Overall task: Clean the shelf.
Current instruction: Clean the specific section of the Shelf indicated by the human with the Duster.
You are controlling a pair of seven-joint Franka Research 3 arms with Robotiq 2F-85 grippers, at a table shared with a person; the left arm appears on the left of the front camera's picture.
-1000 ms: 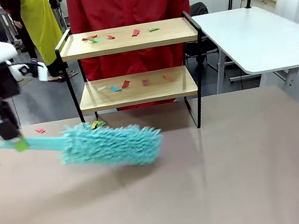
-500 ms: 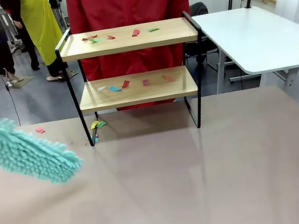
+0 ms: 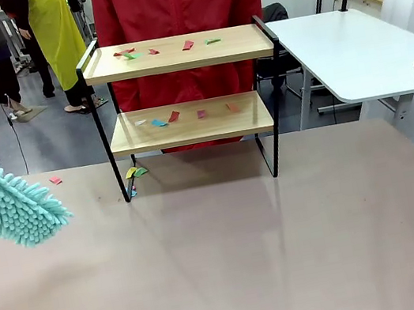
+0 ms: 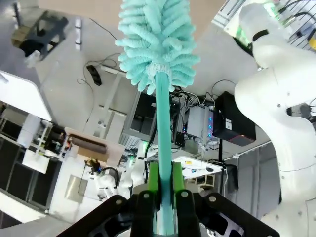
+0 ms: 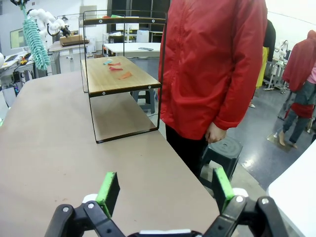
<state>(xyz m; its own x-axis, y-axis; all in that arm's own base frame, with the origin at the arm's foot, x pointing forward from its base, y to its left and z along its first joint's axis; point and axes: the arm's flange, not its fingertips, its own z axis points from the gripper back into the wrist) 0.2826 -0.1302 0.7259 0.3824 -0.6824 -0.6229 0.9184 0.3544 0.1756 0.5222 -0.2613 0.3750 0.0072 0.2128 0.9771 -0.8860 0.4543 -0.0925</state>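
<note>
**A:** Why's the duster [image 3: 8, 208] hanging way off left?

**B:** Left gripper [image 4: 164, 175] is clamped on its handle, probably keeping the head off the table. Shelf [image 3: 249, 119] stands mid-table at the far edge, with scraps [image 3: 174, 116] on both boards. Right gripper [image 5: 163, 190] idles, jaws wide.

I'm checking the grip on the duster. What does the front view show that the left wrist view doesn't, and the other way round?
Front view: the shelf with coloured paper scraps on both boards, more scraps on the table by its left leg, and a person in a red jacket behind it. Left wrist view: the left claw shut on the duster, green pads either side of its turquoise handle. Shared: the duster's fluffy head.
</note>
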